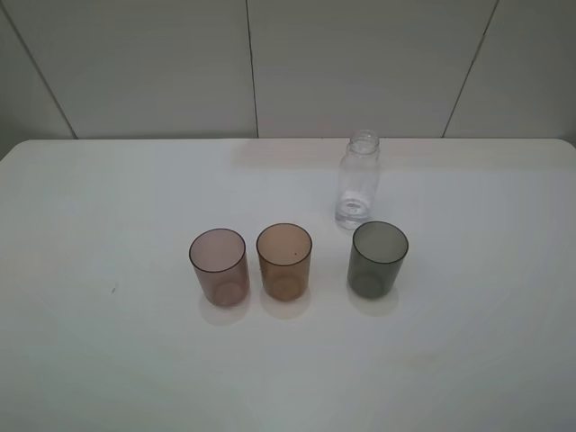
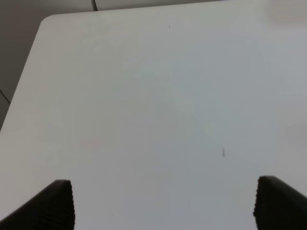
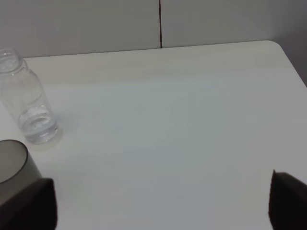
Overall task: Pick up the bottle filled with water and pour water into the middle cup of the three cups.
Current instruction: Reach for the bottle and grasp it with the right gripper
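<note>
Three tinted tumblers stand in a row on the white table (image 1: 108,360): a pinkish-mauve cup (image 1: 219,266) on the left, the amber-brown middle cup (image 1: 284,261), and a dark grey cup (image 1: 379,258) on the right. The clear capless bottle (image 1: 359,179) stands upright just behind the grey cup. The right wrist view shows the bottle (image 3: 29,100) and the grey cup's rim (image 3: 12,160). My right gripper (image 3: 163,201) is open and empty, away from both. My left gripper (image 2: 165,203) is open and empty over bare table. Neither gripper shows in the exterior view.
The table's far edge meets a pale panelled wall (image 1: 270,63). A small dark speck (image 1: 113,290) marks the table left of the cups, and it also shows in the left wrist view (image 2: 223,152).
</note>
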Available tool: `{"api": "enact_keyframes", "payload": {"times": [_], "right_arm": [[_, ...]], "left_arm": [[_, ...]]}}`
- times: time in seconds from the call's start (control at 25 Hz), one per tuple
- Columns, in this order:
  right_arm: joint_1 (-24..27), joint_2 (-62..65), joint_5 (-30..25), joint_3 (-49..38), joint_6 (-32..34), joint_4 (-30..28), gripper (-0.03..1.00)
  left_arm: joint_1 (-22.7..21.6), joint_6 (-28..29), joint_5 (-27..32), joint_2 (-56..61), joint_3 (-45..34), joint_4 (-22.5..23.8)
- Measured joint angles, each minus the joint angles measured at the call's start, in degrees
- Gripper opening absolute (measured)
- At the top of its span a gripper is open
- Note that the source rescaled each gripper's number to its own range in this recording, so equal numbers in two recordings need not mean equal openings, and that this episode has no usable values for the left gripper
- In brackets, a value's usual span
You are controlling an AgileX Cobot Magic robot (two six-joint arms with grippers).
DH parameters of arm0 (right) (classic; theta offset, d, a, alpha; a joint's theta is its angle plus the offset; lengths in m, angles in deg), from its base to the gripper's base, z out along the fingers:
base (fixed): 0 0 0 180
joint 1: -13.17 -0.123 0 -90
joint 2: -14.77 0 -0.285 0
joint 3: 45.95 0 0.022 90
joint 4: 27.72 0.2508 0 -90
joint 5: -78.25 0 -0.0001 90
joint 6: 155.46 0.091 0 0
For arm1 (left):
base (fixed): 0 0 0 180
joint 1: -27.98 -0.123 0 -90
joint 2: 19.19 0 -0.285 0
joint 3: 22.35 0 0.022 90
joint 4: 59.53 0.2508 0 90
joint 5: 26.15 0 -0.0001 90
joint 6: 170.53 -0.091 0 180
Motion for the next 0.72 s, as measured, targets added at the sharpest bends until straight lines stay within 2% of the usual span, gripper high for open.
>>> {"api": "enact_keyframes", "payload": {"times": [0.44, 0.6, 0.72], "right_arm": [[0.0, -0.1, 0.0, 0.0, 0.0, -0.1, 0.90], [0.0, -4.9, 0.2, 0.1, 0.0, -0.6, 0.90], [0.0, -11.2, 3.9, 2.2, -0.2, -2.4, 0.90]], "left_arm": [[0.0, 0.0, 0.0, 0.0, 0.0, 0.0], [0.0, 0.0, 0.0, 0.0, 0.0, 0.0], [0.0, 0.0, 0.0, 0.0, 0.0, 0.0]]}}
